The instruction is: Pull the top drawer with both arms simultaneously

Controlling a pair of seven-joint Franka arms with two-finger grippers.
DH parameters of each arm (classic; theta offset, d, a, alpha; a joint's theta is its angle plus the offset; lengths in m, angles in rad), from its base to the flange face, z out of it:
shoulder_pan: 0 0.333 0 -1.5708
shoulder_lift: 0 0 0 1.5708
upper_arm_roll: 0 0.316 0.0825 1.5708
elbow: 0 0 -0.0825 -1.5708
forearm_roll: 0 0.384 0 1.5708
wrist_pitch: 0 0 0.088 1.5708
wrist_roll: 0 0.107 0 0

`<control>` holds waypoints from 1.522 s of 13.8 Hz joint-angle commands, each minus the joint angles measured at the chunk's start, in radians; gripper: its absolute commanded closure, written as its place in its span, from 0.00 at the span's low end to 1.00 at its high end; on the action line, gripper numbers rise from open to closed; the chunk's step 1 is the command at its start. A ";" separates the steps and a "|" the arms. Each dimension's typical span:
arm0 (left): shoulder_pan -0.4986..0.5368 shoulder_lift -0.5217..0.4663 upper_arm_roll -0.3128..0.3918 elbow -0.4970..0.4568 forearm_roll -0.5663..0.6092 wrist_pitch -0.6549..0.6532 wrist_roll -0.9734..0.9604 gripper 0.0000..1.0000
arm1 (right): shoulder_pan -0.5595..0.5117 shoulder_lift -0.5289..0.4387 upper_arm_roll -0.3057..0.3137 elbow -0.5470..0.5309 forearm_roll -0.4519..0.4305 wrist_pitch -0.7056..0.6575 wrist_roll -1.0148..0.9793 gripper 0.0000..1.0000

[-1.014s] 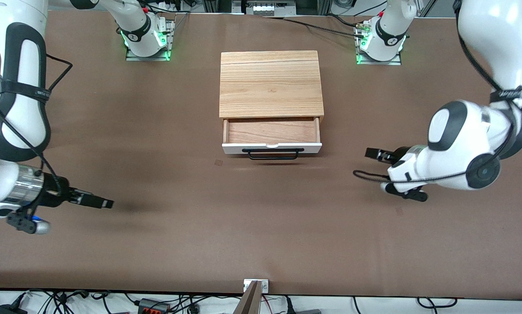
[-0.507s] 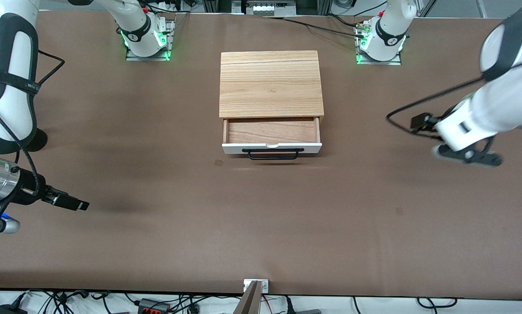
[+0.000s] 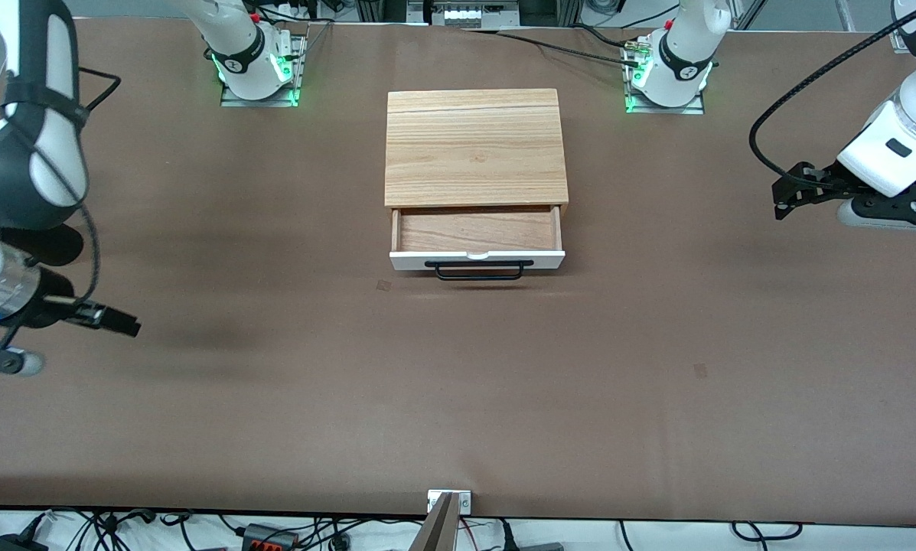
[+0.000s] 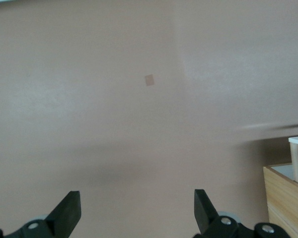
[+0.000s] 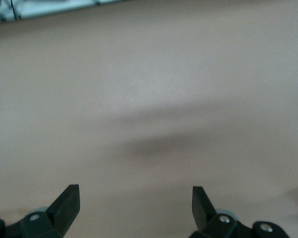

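Reddish-brown wood shows inside the top drawer (image 3: 477, 230), which stands partly out of the cabinet (image 3: 475, 147) at the middle of the brown bench (image 3: 458, 383). Its white front panel and long black bar handle (image 3: 479, 270) face the front camera, and the handle's long axis runs from one arm's end of the bench to the other, square to the line of pull.

Neither tool touches the drawer. The left tool (image 3: 788, 196) hangs over bare bench well apart from the cabinet, toward the left arm's end; in the left wrist view its fingers (image 4: 67, 210) stand wide apart with nothing between them. The right tool (image 3: 125, 325) hangs over bare bench toward the right arm's end, well apart from the cabinet, its fingers (image 5: 67, 201) likewise spread and empty.

Judging from this, the drawer looks already pulled. If more travel is wanted, each tool should take the bar near its own end, and both should draw straight toward the front camera at an equal pace, so the drawer does not skew and bind in its runners.
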 commanded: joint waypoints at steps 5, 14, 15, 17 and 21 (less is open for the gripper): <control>-0.008 -0.065 -0.019 -0.058 0.005 -0.007 -0.004 0.00 | -0.037 -0.204 0.038 -0.248 -0.042 0.088 -0.076 0.00; 0.011 0.006 -0.019 0.050 -0.049 -0.100 -0.003 0.00 | -0.068 -0.302 0.062 -0.268 -0.056 -0.045 -0.245 0.00; 0.009 0.003 -0.021 0.050 -0.047 -0.106 -0.004 0.00 | -0.064 -0.296 0.059 -0.237 -0.048 -0.045 -0.251 0.00; 0.003 0.001 -0.021 0.051 -0.046 -0.117 -0.004 0.00 | -0.050 -0.302 0.065 -0.247 -0.059 -0.089 -0.234 0.00; 0.002 0.001 -0.019 0.051 -0.046 -0.117 -0.011 0.00 | -0.132 -0.348 0.123 -0.306 -0.059 -0.077 -0.242 0.00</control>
